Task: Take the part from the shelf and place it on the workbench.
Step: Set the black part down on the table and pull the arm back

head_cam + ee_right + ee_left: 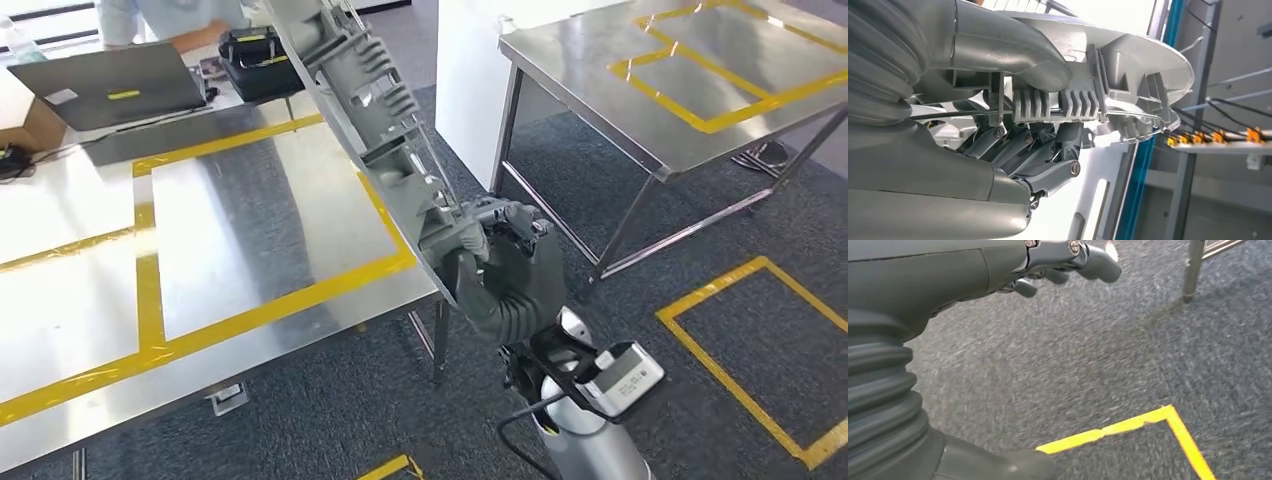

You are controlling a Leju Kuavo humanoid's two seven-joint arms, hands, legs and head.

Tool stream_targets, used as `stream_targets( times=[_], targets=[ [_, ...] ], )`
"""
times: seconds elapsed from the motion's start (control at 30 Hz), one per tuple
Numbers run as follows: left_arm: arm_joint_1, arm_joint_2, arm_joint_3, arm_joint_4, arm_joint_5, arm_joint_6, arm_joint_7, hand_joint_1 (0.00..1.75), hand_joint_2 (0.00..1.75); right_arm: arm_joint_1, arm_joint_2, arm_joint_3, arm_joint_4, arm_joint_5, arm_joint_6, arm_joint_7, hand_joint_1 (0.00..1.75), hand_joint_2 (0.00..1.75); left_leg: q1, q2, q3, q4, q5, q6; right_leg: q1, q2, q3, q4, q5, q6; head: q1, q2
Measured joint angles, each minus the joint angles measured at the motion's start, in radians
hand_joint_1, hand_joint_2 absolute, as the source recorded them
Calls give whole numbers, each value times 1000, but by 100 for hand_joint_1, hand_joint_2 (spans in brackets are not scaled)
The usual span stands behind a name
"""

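The right hand [500, 262] has its fingers closed round the lower rim of the part [375, 110], a round grey moulded plastic wheel cover with ribs and clips; the right wrist view shows the thumb [1013, 55] lying over one face and the darker fingers [1038, 145] wrapped beneath. The part rises slanting up and away from the hand, above the near corner of the workbench [250, 215], a steel table marked with yellow tape, and it does not appear to rest on it. The left hand [1068, 260] hangs over grey carpet with its fingers loosely apart, holding nothing. Judged from this, the pick from the shelf is done and the carry is far along; what remains is lowering the part onto the steel top and letting go. The part's upper rim is cut off at the picture's edge, so its full width cannot be told, and whether its lower edge touches the table rim is hard to make out
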Motion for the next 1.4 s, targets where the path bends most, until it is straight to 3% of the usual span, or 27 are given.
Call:
stream_targets(
  times=[0.1,0.17,0.2,0.27,0.3,0.33,0.4,0.47,0.5,0.57,0.67,0.7,0.77,0.8,0.83,0.87,0.93,1.0,1.13,1.2,1.27,1.4],
  targets=[
    [-1,0,0,0,0,0,3,0,175,-1,2,0,0,1,4,0,166,175,-3,-3,8,-6,-20,27,-2,-1,6,-2,-13,17,2,0],
    [-2,0,1,0,0,0,9,0,175,-3,4,-1,0,4,9,1,166,175,0,-3,19,-11,-26,40,-3,-4,-17,54,-41,26,5,0],
    [-2,0,1,0,-1,0,12,0,175,-3,4,-3,0,6,11,1,166,175,0,-3,23,-13,-30,45,-4,-5,-51,116,-66,29,7,0],
    [-1,-1,1,0,-1,0,16,0,175,-3,5,-7,0,8,13,1,166,175,-1,-3,32,-13,-41,50,-3,-5,-148,265,-111,33,9,0],
    [-1,-2,1,0,-1,0,18,0,175,-2,5,-9,0,8,14,1,166,175,-2,-4,38,-13,-47,50,-3,-5,-185,307,-109,32,9,0],
    [0,-2,1,0,-1,0,18,0,175,-1,5,-11,0,9,16,1,166,175,-2,-5,47,-12,-54,49,-2,-5,-204,313,-87,29,10,0],
    [0,-2,1,0,-1,0,19,0,175,0,6,-17,1,15,19,1,166,175,-5,-8,69,-13,-68,47,3,-5,-178,203,13,15,13,0],
    [-1,-4,1,0,-1,0,19,0,175,-2,10,-22,4,22,23,1,166,175,-8,-10,86,-15,-82,41,12,-7,-130,69,81,-6,15,0],
    [-2,-5,1,0,0,-1,19,0,175,-3,12,-23,6,27,26,1,166,175,-8,-10,89,-17,-87,36,15,-8,-117,33,90,-13,15,0],
    [-3,-6,1,0,3,-2,19,0,175,-5,17,-27,13,38,33,3,166,175,-8,-7,92,-24,-93,24,18,-6,-109,15,80,-18,15,0],
    [-4,-6,1,-1,8,2,18,0,175,-10,29,-31,35,92,20,31,166,175,-10,-3,86,9,-116,11,8,-6,-83,-6,81,-24,13,0],
    [-4,-5,1,-1,9,6,17,0,175,-14,34,-33,49,128,2,48,166,175,-9,-3,62,57,-138,8,5,-8,-74,-11,79,-26,11,0],
    [-2,-5,1,-1,9,14,16,0,175,-27,42,-36,91,215,-48,80,166,175,-8,-3,-20,195,-189,2,4,-9,-64,-11,70,-31,9,0],
    [-1,-5,1,-1,9,16,15,0,175,-31,46,-38,112,248,-69,92,166,175,-7,-3,-58,246,-196,-1,4,-9,-60,-10,65,-32,9,0],
    [0,-5,1,-1,9,17,14,0,175,-34,48,-41,132,271,-85,100,166,175,-6,-2,-81,263,-182,-3,4,-8,-54,-10,60,-31,9,0],
    [1,-4,1,-1,9,18,13,0,175,-35,50,-44,148,280,-93,104,166,175,-4,-2,-81,233,-144,-5,2,-7,-47,-8,53,-28,9,0],
    [2,-3,1,-1,9,19,12,0,175,-38,55,-48,172,288,-100,107,166,175,-1,-1,-38,100,-52,-9,0,-5,-34,-1,36,-19,9,0],
    [1,-4,1,0,9,20,10,0,175,-47,58,-49,189,308,-106,114,166,175,1,-3,-2,6,-10,-4,3,0,-31,10,22,-11,4,0],
    [1,-6,2,1,8,20,8,0,175,-86,59,-43,257,446,-138,187,166,175,0,-8,2,-10,-10,10,8,2,-31,8,19,-22,4,0],
    [0,-7,2,1,6,20,8,0,175,-123,59,-37,329,552,-172,243,166,175,-2,-11,2,-10,-12,16,8,-1,-28,2,19,-23,5,0],
    [1,-8,2,1,1,20,14,0,175,-157,59,-33,401,622,-206,282,166,175,-3,-13,2,-10,-12,20,8,-4,-26,-2,21,-20,5,0],
    [1,-8,2,1,-8,21,27,0,175,-203,59,-32,508,673,-242,318,166,175,-4,-12,2,-9,-12,23,7,-4,-24,-7,24,-3,6,0]
  ],
)
